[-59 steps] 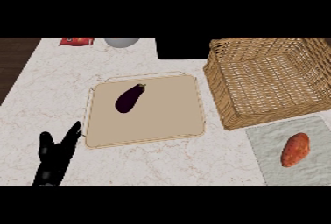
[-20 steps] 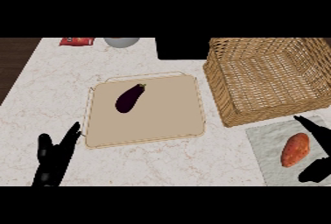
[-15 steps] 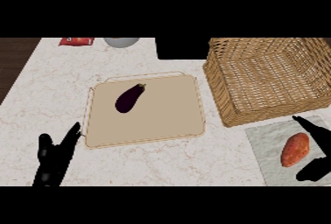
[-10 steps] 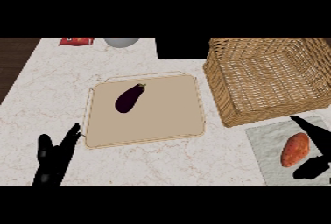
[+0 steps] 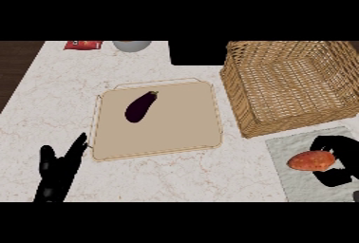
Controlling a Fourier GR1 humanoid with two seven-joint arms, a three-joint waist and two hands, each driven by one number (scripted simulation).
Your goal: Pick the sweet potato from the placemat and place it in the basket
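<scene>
The sweet potato [image 5: 309,161] lies on its side on the grey placemat [image 5: 298,186] at the lower right of the worktop [image 5: 210,176], orange and oval, its long side running roughly left to right. The right hand [image 5: 346,155] comes in from the right edge and wraps the sweet potato's right end: its fingers [image 5: 326,141] curve over the top of it while another part of the hand curls in below, so the vegetable sits bracketed between them, with its left end showing free. It rests on the mat, not raised from it

Just above the placemat stands the woven basket [image 5: 280,124], large and square; its near wall is close to the mat's upper edge. To the left of the basket, a pale cutting board [image 5: 175,134] lies flat on the worktop, and a dark purple eggplant [image 5: 139,106] lies tilted on its upper left part

The left hand [image 5: 54,176] shows at the lower left, beside the board's lower left corner, its fingers [image 5: 76,145] straight and pointing up, holding nothing

At the far edge sit a red packet [image 5: 82,44] and a grey bowl [image 5: 131,45], side by side
</scene>
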